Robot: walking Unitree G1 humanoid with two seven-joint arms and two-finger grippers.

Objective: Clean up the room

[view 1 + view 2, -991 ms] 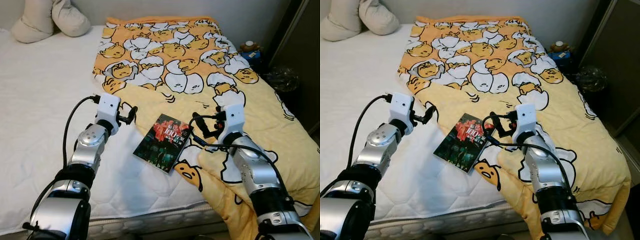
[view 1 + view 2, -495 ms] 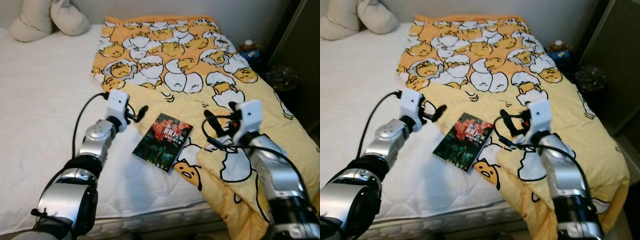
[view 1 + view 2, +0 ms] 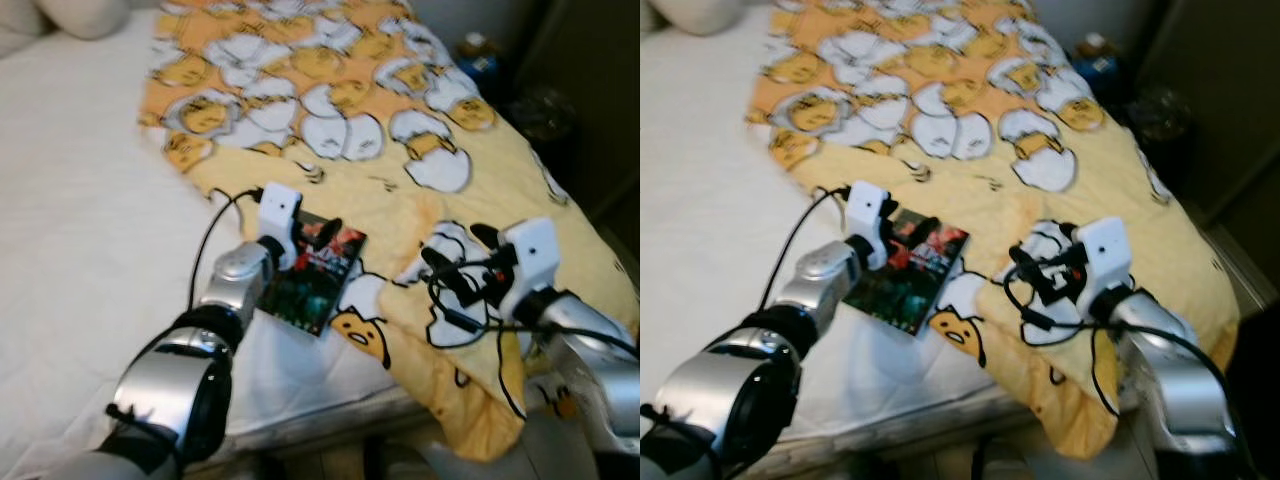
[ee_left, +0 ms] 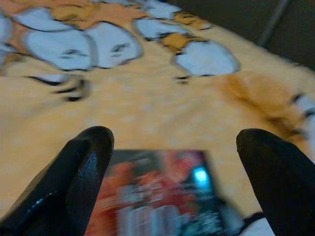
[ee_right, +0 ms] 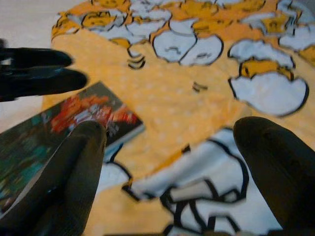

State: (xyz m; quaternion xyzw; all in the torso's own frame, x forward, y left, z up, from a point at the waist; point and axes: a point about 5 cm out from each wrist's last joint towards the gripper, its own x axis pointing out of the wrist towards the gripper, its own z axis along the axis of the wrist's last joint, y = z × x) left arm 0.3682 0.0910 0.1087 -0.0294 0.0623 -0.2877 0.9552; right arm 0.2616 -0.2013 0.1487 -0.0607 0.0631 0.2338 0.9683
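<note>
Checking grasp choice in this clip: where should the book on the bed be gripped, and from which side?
Probably the book by its upper short edge, approached from the robot's left, where the open left gripper hovers. It lies flat, half on the white mattress, half on the yellow blanket, so one finger likely must slide underneath.

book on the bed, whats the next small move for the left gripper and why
Probably move the left gripper on to the right, past the book towards the blanket's fold. Its fingers are open above the cover, not yet touching, and the book lies flat, partly on the yellow blanket. The right gripper waits open beside it.
</note>
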